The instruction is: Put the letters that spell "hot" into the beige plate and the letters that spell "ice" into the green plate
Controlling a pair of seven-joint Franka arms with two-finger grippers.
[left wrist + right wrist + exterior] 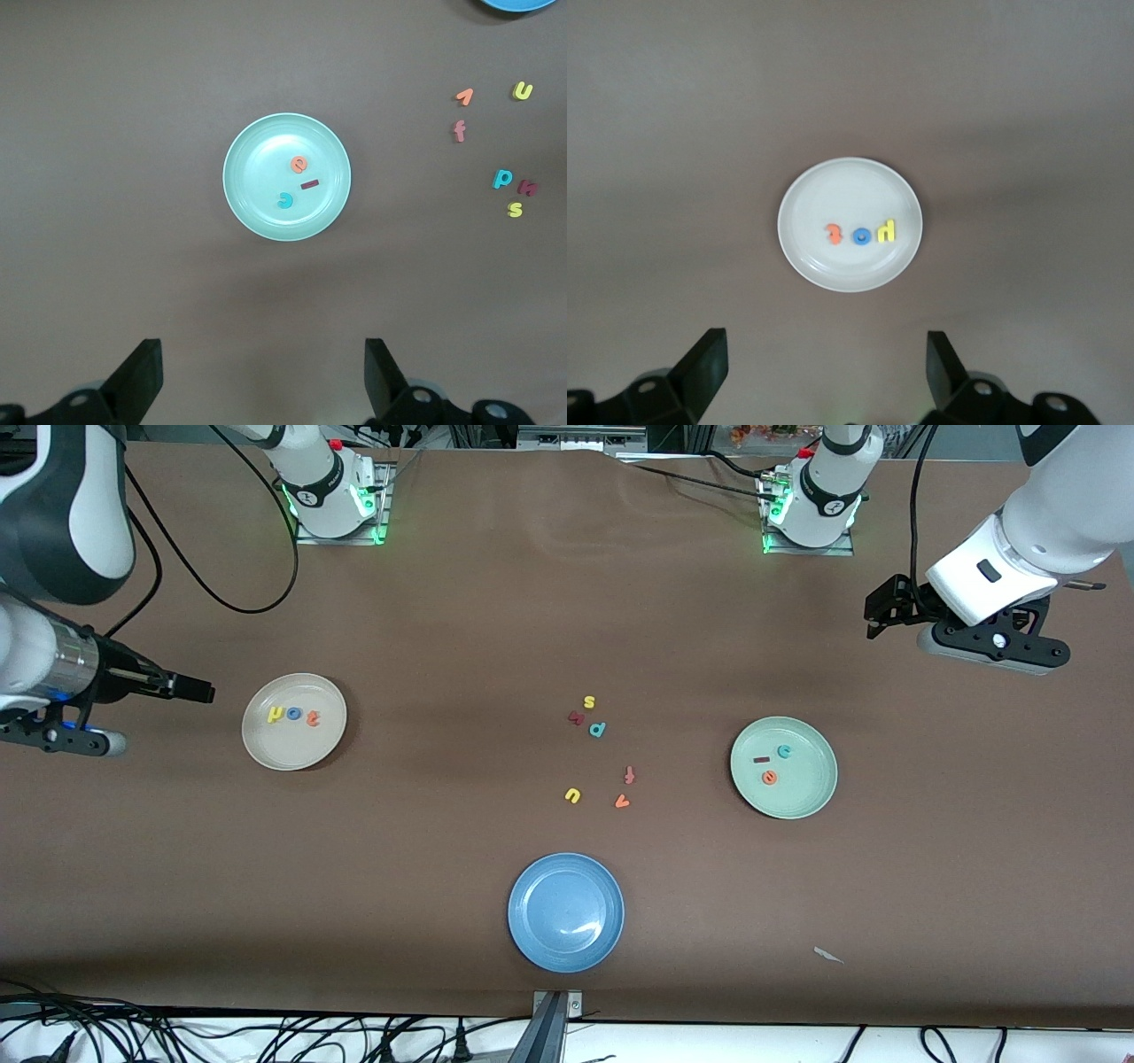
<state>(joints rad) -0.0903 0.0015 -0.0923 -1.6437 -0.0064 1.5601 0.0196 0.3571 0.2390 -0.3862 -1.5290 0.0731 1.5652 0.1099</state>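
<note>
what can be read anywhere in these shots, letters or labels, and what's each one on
"hot": yellow h, blue o and orange t foam letters, in a row in the round beige plate.
"i", "c", "e": dark red bar, teal c, orange e, scattered in the round pale green plate.
Loose on the brown table: "s", "p", "f", "u", "v".
Dark red letter: unreadable.
Marks on the arm bases: too small.

Left pincer [261,381] and right pincer [824,376] gape, raised.

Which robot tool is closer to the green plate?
The left tool, open above bare table toward that arm's end, near the green plate. The right tool hangs open beside the beige plate.
</note>
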